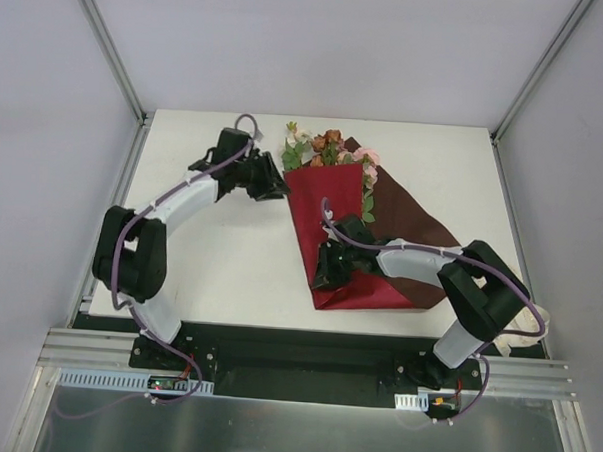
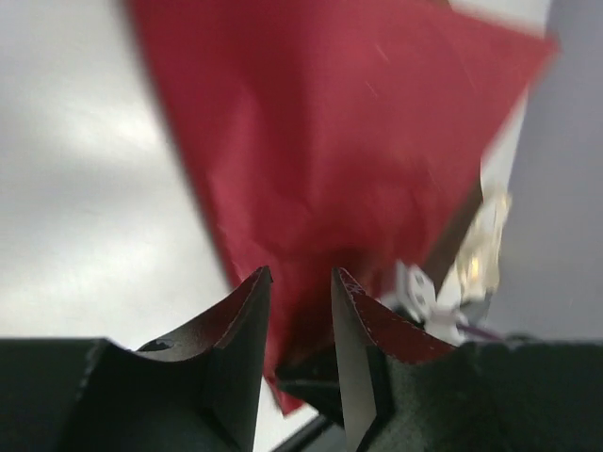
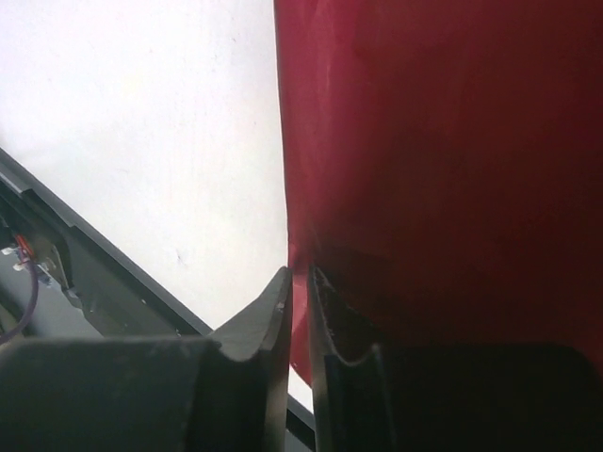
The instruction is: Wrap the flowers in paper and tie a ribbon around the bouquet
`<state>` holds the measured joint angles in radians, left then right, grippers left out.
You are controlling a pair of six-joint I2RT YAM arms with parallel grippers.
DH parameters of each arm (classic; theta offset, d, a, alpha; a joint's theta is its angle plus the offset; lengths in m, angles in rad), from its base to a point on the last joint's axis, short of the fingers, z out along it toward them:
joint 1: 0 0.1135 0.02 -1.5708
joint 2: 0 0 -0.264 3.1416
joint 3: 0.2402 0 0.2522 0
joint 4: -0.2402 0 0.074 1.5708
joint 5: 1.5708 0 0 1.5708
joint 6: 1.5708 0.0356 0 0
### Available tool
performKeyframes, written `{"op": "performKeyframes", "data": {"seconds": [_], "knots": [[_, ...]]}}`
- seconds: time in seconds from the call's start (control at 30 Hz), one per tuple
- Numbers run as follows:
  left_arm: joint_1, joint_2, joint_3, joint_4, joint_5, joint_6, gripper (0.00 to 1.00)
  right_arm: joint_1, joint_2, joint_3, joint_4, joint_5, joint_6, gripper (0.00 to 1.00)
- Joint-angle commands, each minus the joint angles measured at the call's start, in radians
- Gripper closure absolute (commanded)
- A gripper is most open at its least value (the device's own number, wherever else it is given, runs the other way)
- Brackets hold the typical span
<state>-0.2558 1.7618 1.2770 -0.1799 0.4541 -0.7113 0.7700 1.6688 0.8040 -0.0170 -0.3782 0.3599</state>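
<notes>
Standing a little apart, the two dark, wedge-shaped fingers of the left gripper (image 2: 300, 282) leave a clear gap with nothing clamped in it. They point at the far left edge of the thin, dark red wrapping paper (image 2: 349, 141), whose matte surface looks faintly creased.

The right gripper (image 3: 300, 278) has its smooth black fingers drawn in to a narrow slit. The paper's straight left edge runs down into that slit, but I cannot tell whether they actually pinch it. This gripper sits at the near left part of the bouquet (image 1: 332, 212), close to its narrower end.

The bouquet lies flat on the right half of the table, tapering toward the near side and opening toward the far side. Its left flap is a brighter red panel folded over the top. To the right, a darker, brownish-red panel spreads out flat.

From the far opening spills the small bunch of artificial flowers (image 1: 328, 147), with pink, cream and rust-brown blooms and green leaves. Their stems are hidden inside the paper.

All of this rests on a plain white, matte tabletop (image 1: 220, 253). A soft cream fabric ribbon (image 1: 522, 336) shows as floppy loops at the near right edge, just behind the right arm's elbow and close beside the bouquet.
</notes>
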Motion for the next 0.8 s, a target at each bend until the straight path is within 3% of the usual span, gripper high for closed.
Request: {"op": "performKeyframes", "data": {"seconds": [0.0,0.23,0.43,0.53,0.57,0.63,0.77], "knots": [[-0.173,-0.091,-0.132,0.039,0.100,0.091,0.68,-0.012,-0.121,-0.021,-0.142,0.077,-0.058,0.80],[-0.367,-0.157,-0.254,0.120,0.014,0.061,0.67,-0.086,-0.262,-0.107,-0.199,0.119,-0.088,0.70],[-0.451,-0.018,-0.176,0.177,0.063,0.027,0.69,-0.190,-0.437,-0.213,-0.271,0.200,-0.084,0.64],[-0.488,0.071,-0.076,0.177,0.098,0.027,0.76,-0.244,-0.442,-0.246,-0.273,0.196,-0.096,0.71],[-0.496,0.093,-0.058,0.177,0.100,0.023,0.78,-0.248,-0.439,-0.249,-0.273,0.202,-0.098,0.84],[-0.511,0.146,-0.005,0.177,0.109,0.004,0.79,-0.270,-0.440,-0.250,-0.265,0.188,-0.098,0.94],[-0.531,0.243,0.087,0.206,0.130,-0.025,0.80,-0.282,-0.483,-0.258,-0.279,0.208,-0.088,0.95]]}}
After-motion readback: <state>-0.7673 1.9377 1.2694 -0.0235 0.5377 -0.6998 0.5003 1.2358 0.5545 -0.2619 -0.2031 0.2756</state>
